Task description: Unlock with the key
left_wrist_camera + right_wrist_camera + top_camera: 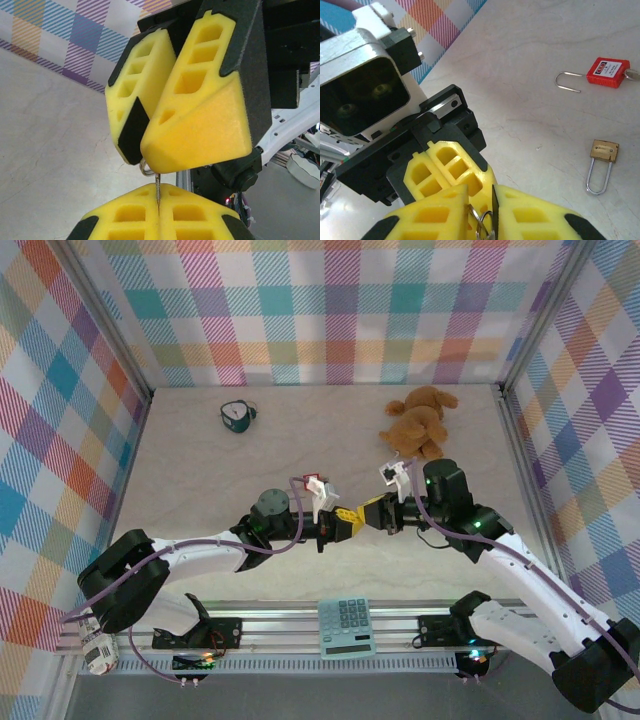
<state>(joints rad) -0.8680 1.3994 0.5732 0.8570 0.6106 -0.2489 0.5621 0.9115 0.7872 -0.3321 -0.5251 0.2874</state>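
The fingers (125,219) of the left gripper (345,526) are squeezed tight together. The key (158,192) is pinched in the crack between them, and just a thin grey sliver pokes out. The right gripper (373,512) is nose to nose with the left one, up over the middle of the table (200,470). Its fingers (432,217) sit close around the little key ring (481,220). I cannot tell if they are pinching the ring or only touching it.

I think the key is very light, hard and stiff. It is smooth metal, and it is so thin that it could slip or twist in the soft yellow foam. The best place to hold it looks like the top end by the ring. That leaves the thin end free to go into a lock.

Seen from the right wrist, the red padlock (607,72) lies on the table at two o'clock. The brass padlock (604,152) lies at four o'clock. Both are well apart from the key.

The red padlock has a small white label, but the words on it are too tiny to read. Seen from above, a teddy bear (420,420) sits at one o'clock. A calculator (347,627) rests at six o'clock, and I cannot read its buttons either.
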